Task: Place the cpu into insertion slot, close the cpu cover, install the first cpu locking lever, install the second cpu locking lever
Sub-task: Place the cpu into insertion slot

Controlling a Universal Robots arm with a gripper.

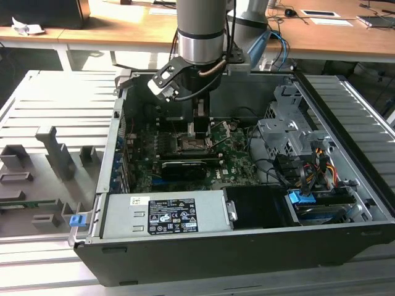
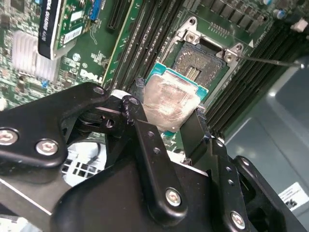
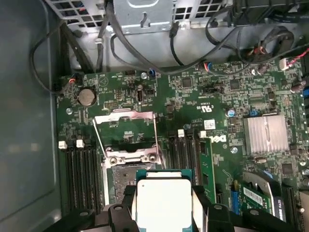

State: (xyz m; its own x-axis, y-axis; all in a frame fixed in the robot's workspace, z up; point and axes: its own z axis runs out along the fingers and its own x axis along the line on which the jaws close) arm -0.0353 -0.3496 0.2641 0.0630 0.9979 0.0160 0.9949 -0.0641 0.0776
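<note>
Gripper (image 1: 197, 131) mid-frame in the exterior view, fingers (image 2: 145, 140) pinching the cpu (image 2: 171, 99) by its edges, just short of the slot (image 2: 200, 60), cover (image 3: 124, 117) raised. Risk: landing skewed, a corner rides the rim and socket pins bend.

The cpu (image 3: 163, 205) is a small square chip with a dull silver metal top on a teal-edged board. The top looks smeared, perhaps with old paste. The claw (image 3: 163, 209) clamps it at two opposite edges and holds it just above the motherboard, roughly parallel to the board and partly overlapping one side of the insertion slot (image 3: 123, 180). The slot is a dark square socket in a silver mounting frame, uncovered, with its contact field bare. The cpu cover (image 3: 126, 129), a thin silver frame plate with a square window, is swung open on its hinge at the slot's edge farthest from the chip.
</note>
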